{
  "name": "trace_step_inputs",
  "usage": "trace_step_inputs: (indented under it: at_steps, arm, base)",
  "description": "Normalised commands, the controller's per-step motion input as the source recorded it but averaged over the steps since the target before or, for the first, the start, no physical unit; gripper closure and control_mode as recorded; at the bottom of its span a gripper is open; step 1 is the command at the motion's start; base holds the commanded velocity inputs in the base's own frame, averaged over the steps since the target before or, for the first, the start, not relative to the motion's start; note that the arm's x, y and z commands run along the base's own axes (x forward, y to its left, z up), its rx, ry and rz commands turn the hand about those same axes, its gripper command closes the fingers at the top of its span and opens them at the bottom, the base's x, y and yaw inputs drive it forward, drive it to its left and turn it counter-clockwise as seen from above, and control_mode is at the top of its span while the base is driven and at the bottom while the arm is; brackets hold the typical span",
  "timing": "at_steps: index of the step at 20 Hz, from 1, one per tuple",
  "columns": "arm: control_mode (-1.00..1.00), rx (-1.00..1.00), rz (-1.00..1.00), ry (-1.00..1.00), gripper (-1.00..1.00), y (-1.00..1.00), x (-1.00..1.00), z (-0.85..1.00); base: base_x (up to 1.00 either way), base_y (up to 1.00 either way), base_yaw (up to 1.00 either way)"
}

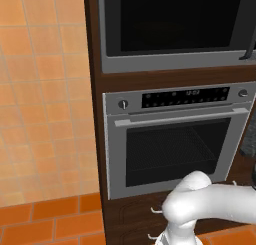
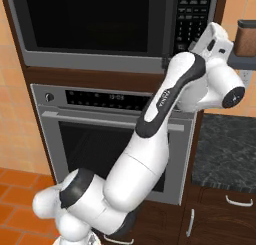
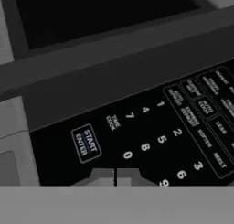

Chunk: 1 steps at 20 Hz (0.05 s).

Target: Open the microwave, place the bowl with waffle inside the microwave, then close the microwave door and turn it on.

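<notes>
The gripper [image 3: 115, 177] had its fingertips together, clamped on nothing, just beside the microwave's keypad [image 3: 183, 127]. Readable there: "START ENTER" [image 3: 86, 143], "TIME COOK", and digits 0 to 9. The microwave [image 2: 100, 29] sat built in above the silver oven [image 1: 175, 139], long axis left to right. Its door [image 1: 175, 19] lay shut, glass facing the robot.
</notes>
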Motion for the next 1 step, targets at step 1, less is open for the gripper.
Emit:
trace_step_inputs:
  at_steps: [1]
  arm:
    - [-1.0,-0.16,0.09,-0.01,1.0,0.09,0.16,0.0]
  base:
    - [0.0,0.0,0.0]
